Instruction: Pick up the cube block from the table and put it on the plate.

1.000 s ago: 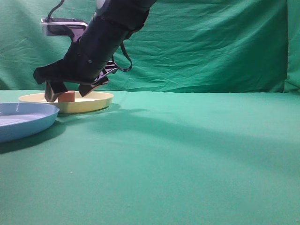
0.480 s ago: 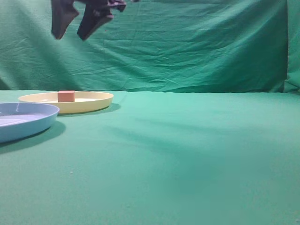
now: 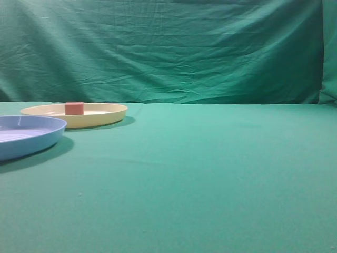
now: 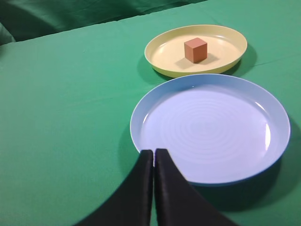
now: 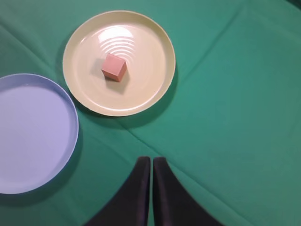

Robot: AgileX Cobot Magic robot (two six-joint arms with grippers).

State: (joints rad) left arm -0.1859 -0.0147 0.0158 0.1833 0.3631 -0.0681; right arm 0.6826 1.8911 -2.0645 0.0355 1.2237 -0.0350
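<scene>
Blue plate [image 3: 26, 134] at far left edge of table [image 3: 210, 174] in exterior view, partly cut off by frame. Just behind and right of it, pale yellow plate [image 3: 100, 115], near the back edge by wrinkled green backdrop [image 3: 184, 47]. Cube block [image 3: 74, 108] resting flat on yellow plate, at its middle, touching nothing else. Rest of table to the right bare green cloth out to right edge. No arm visible in exterior view.

Left wrist view: left gripper [image 4: 154, 157] at bottom of frame, black fingers [image 4: 141, 188] pressed together, nothing between them, tips overlapping near rim of blue plate [image 4: 277, 141]. Beyond it yellow plate [image 4: 162, 61], its near edge meeting blue plate's rim in this view. Cube block [image 4: 195, 49] sitting near middle of yellow plate, upright, shadow to its left.

Right wrist view, from above: blue plate [image 5: 28, 136] at left edge, yellow plate [image 5: 150, 84] beside it, rims close but not touching. Cube block [image 5: 114, 67] on yellow plate, slightly left of centre, just below ribbed glare patch. Right gripper [image 5: 151, 162] at bottom centre, fingers [image 5: 164, 197] closed on each other, empty, over bare cloth, well clear of both plates.
</scene>
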